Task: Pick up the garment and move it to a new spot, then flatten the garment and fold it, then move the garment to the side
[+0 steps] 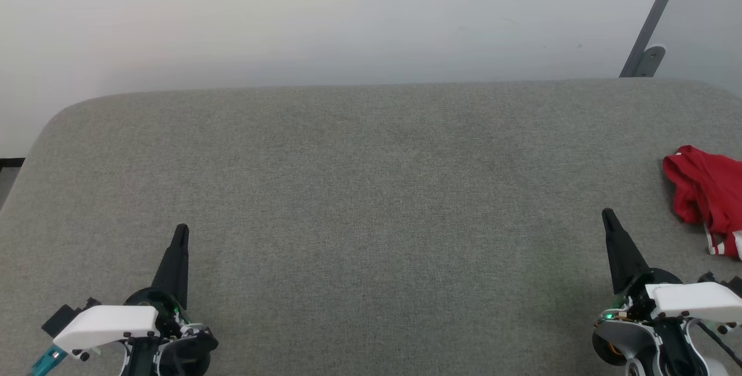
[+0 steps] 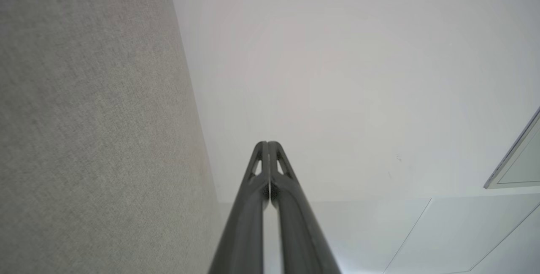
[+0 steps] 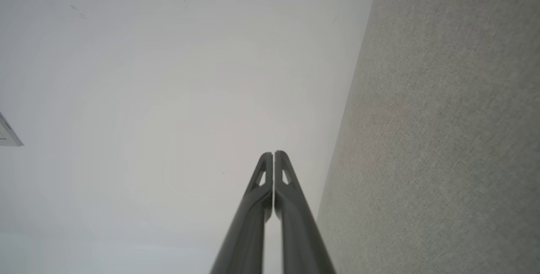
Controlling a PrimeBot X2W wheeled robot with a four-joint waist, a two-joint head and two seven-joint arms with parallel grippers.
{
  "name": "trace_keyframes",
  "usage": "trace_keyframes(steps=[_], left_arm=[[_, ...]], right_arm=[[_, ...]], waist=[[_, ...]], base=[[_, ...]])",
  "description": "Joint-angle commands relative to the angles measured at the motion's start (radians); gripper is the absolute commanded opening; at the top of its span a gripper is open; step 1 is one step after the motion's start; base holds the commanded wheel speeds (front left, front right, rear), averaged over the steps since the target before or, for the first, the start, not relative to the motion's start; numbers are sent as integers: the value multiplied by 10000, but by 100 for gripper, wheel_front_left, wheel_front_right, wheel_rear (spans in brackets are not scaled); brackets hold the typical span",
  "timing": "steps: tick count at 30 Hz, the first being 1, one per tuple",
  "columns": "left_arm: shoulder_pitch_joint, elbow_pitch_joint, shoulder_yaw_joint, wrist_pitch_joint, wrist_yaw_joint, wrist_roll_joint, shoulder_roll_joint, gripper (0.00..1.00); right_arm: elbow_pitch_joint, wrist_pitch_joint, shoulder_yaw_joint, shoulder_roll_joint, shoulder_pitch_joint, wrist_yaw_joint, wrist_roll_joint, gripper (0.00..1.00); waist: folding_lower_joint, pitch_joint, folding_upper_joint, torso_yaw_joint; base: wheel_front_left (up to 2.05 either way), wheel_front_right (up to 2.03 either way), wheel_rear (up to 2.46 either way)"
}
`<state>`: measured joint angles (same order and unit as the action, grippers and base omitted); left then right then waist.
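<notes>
A red garment (image 1: 704,193) lies crumpled in a loose heap at the right edge of a grey fabric-covered worktop (image 1: 371,190), roughly midway between its far and near edges. The head view cuts off part of it. A strip of red-and-white striping and a patch of white show along the side of the heap closest to the near edge.

Just beside the heap, towards the near right corner, the robot's right pincer (image 1: 607,214) hovers over the fabric, clear of the cloth. Its two dark fingers are clenched together into a single point and grasp nothing. The right wrist view shows that pincer (image 3: 274,153) with its fingertips pressed flat against each other, grey fabric on one side and pale wall on the other.

Well apart, at the near left corner, the left pincer (image 1: 181,229) points towards the far edge, likewise clenched and empty. The left wrist view shows its tips (image 2: 268,143) meeting with no gap.

A plain white wall (image 1: 348,17) rises behind the far edge of the worktop. A grey metal bar (image 1: 655,22) slants up it above the far right corner.
</notes>
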<state>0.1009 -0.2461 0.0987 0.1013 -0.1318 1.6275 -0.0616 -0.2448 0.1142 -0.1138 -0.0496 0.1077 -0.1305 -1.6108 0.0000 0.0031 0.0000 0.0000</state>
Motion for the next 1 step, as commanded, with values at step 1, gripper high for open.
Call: trace_keyframes(steps=[1], left_arm=[[150, 3, 35, 56, 22, -55, 23, 0]], right_arm=[[-18, 19, -8, 17, 38, -4, -37, 0]], waist=[[0, 0, 0, 0]], base=[[0, 0, 0]])
